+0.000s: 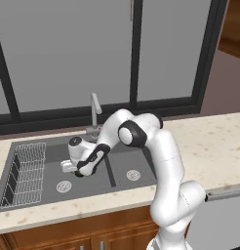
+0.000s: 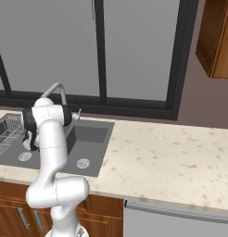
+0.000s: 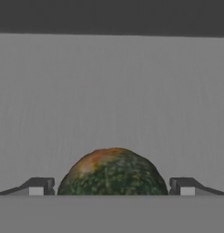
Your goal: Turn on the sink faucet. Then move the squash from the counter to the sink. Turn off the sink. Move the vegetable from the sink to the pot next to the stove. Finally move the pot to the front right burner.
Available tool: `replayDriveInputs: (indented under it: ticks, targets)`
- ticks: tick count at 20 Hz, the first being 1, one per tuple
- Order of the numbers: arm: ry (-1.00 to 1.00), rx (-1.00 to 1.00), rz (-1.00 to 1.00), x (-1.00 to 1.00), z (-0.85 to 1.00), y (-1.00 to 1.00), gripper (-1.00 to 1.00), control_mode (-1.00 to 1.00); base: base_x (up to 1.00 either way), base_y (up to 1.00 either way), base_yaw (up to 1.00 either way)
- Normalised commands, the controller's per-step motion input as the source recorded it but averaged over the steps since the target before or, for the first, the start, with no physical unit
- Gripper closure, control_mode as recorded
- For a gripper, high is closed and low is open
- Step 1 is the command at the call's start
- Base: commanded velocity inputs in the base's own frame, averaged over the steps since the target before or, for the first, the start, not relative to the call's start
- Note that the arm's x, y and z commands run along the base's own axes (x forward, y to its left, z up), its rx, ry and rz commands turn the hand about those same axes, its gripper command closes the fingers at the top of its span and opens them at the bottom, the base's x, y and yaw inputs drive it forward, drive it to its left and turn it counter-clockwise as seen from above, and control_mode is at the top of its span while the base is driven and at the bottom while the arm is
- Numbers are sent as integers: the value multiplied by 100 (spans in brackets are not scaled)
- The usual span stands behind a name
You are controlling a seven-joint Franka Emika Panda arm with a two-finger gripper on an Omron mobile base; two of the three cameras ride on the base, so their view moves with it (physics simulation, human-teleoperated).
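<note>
The squash point(image 3: 113, 175), a round dark green ball with an orange patch, sits between my two fingertips point(image 3: 41, 186) in the hand view, with a small gap to each. My gripper point(image 1: 68, 167) is open around it, a little above the floor of the left basin of the dark grey sink point(image 1: 136, 158). From the right base view the arm covers most of the gripper point(image 2: 28, 139). The grey faucet point(image 1: 95, 110) stands behind the sink with its spout angled down, and I see no water running from it. Neither pot nor stove is in sight.
A wire rack point(image 1: 29, 171) fills the far left of the sink. Round silver drains point(image 1: 64, 186) lie in both basins. The beige counter point(image 2: 171, 157) runs wide to the right, above a steel appliance front point(image 2: 180, 222). Dark window frames stand behind the faucet.
</note>
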Motion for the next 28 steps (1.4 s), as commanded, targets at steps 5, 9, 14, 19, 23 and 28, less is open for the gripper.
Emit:
replayDriveInputs:
  ticks: [5, 9, 14, 19, 23, 28]
  targets:
    - [0, 0, 0, -3, -15, 0, -100, -100, 0, 0, 0]
    - [0, 0, 0, -14, -17, -2, -100, -100, 0, 0, 0]
    - [0, 0, 0, -16, -22, -4, -100, -100, 0, 0, 0]
    - [0, 0, 0, -10, -30, -3, -100, -100, 0, 0, 0]
    - [1, 0, 0, -13, -43, -4, 100, -100, 0, 0, 0]
    - [2, 0, 0, -7, -36, 0, 100, -100, 0, 0, 0]
